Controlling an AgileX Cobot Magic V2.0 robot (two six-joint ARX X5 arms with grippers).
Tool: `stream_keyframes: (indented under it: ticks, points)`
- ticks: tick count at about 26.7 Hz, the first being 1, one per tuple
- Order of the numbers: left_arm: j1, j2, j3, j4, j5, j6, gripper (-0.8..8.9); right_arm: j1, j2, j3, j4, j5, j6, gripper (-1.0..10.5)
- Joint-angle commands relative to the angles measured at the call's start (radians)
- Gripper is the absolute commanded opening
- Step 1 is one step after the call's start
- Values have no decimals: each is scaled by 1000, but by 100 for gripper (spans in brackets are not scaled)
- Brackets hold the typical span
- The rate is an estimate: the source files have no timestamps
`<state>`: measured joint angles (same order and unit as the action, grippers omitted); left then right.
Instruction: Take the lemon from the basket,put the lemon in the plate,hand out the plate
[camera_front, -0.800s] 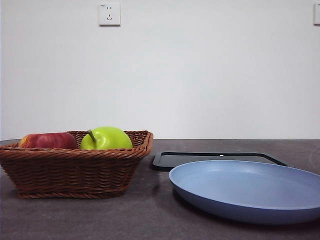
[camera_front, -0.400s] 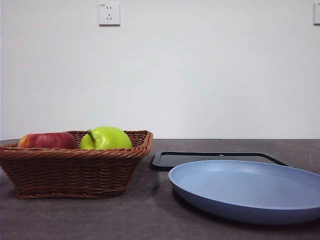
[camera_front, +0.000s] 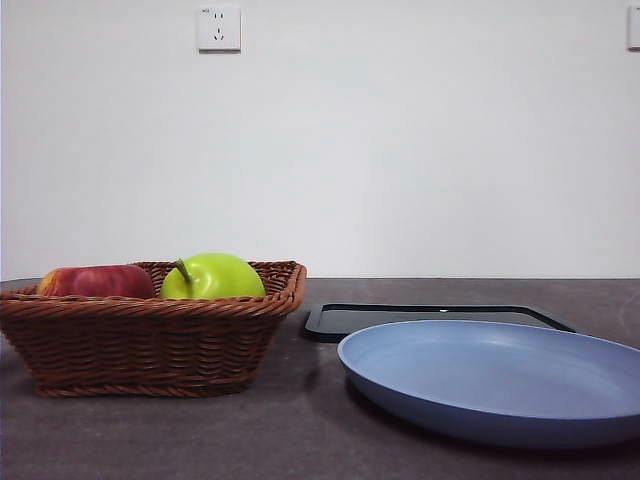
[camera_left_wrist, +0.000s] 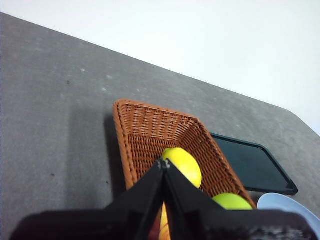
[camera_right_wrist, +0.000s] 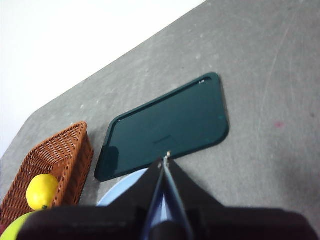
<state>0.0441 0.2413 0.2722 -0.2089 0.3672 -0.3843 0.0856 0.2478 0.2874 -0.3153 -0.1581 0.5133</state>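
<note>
The brown wicker basket (camera_front: 150, 340) stands at the left of the front view. The yellow lemon (camera_left_wrist: 184, 166) lies inside it; it also shows in the right wrist view (camera_right_wrist: 41, 191) and is hidden behind the basket wall in the front view. The light blue plate (camera_front: 500, 375) sits at the front right, empty. My left gripper (camera_left_wrist: 162, 163) is shut and empty, raised, on my side of the basket (camera_left_wrist: 150, 130). My right gripper (camera_right_wrist: 166, 159) is shut and empty, raised, on my side of the plate. Neither gripper shows in the front view.
A red apple (camera_front: 95, 281) and a yellow-green apple (camera_front: 213, 276) lie in the basket. A flat black tray (camera_front: 430, 318) lies behind the plate; it also shows in the right wrist view (camera_right_wrist: 167, 125). A grey table (camera_front: 300, 430) carries everything.
</note>
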Motion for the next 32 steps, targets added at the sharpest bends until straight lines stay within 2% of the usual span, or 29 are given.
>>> stream_keyframes:
  ticks: [1, 6, 12, 14, 18, 23, 26, 27, 30, 32]
  points:
    - [3, 87, 81, -6, 11, 53, 6, 1, 56, 92, -33, 0, -80, 3]
    - [1, 248, 231, -52, 67, 125, 6, 1, 188, 256, -138, -1, -183, 3]
    - [-6, 460, 409, -145, 239, 183, 6, 1, 358, 433, -297, -2, -299, 4]
    - [-20, 525, 468, -200, 268, 215, 6, 1, 411, 475, -346, -2, -338, 4]
    - [-69, 631, 572, -315, 259, 309, 6, 1, 528, 544, -451, -81, -412, 3]
    - [-153, 717, 659, -416, 214, 341, 6, 2, 669, 558, -541, -169, -455, 14]
    - [-212, 728, 665, -410, 209, 340, 21, 3, 785, 558, -595, -183, -455, 85]
    - [-224, 728, 665, -406, 209, 340, 70, 3, 819, 558, -602, -183, -455, 129]
    - [-252, 728, 665, -397, 162, 327, 317, 3, 913, 558, -593, -179, -451, 284]
    - [-267, 728, 665, -400, 114, 303, 391, 3, 972, 558, -567, -175, -451, 321]
